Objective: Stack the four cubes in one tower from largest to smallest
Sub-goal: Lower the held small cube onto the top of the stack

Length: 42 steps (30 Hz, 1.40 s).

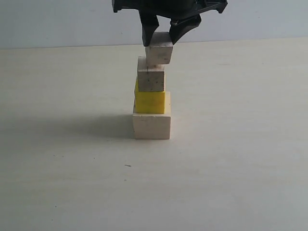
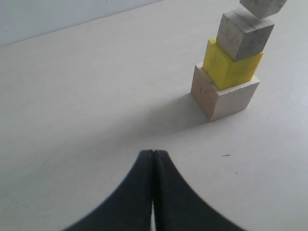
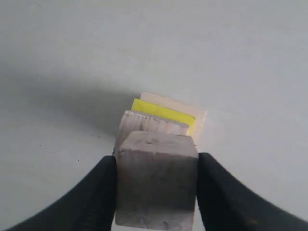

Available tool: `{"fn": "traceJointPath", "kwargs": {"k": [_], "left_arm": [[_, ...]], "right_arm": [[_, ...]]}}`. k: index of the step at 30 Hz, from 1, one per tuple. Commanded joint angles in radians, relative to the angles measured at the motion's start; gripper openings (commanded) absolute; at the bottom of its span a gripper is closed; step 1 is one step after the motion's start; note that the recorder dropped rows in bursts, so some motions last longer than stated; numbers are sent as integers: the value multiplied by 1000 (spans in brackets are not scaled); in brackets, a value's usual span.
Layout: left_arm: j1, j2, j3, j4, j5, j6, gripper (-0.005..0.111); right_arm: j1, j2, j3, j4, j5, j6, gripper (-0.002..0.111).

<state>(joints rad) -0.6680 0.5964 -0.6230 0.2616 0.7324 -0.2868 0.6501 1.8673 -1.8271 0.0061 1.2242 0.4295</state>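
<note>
Three cubes stand stacked on the table: the large pale wooden block (image 1: 152,124) at the bottom, the yellow cube (image 1: 150,101) on it, and the greyish medium cube (image 1: 151,78) on top. My right gripper (image 1: 163,36) comes down from above, shut on the smallest pale cube (image 1: 159,48). That cube is slightly tilted right at the medium cube's top; I cannot tell whether they touch. The right wrist view shows the smallest cube (image 3: 156,183) clamped between both fingers above the stack (image 3: 163,113). My left gripper (image 2: 153,154) is shut and empty, off to the side of the tower (image 2: 224,94).
The pale table (image 1: 231,168) stretches wide on every side of the tower. A light wall (image 1: 57,21) runs along its far edge. The tower's shadow (image 1: 82,126) falls to the left.
</note>
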Motion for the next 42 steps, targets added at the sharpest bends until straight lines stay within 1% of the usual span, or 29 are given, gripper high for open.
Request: {"fn": "traceJointPath", "kwargs": {"k": [1,7,16,25,28,33,42], "left_arm": [[2,-4,3,-11,-7,-4,0],[2,-4,3,-11,-7,-4,0],[2,-45,3,-11,-7,0,0],[2,-65,21,-9,-27,0,0],[2,-65,21,-9,-29,0,0],[2,-65,21,-9,-31,0,0],[2,-65,21,-7,-35,0,0]], "right_arm": [[8,0,-7,39,-3,1,0],[24,0,-7,-32,-3,22,0],[24,0,-7,-14,-3,24,0],[24,0,-7,3,-3,-37,0],[24,0,-7,14,-3,34,0],[24,0,-7,-25,-3,142,0],[42,2,-7,-36,-3,157,0]]}}
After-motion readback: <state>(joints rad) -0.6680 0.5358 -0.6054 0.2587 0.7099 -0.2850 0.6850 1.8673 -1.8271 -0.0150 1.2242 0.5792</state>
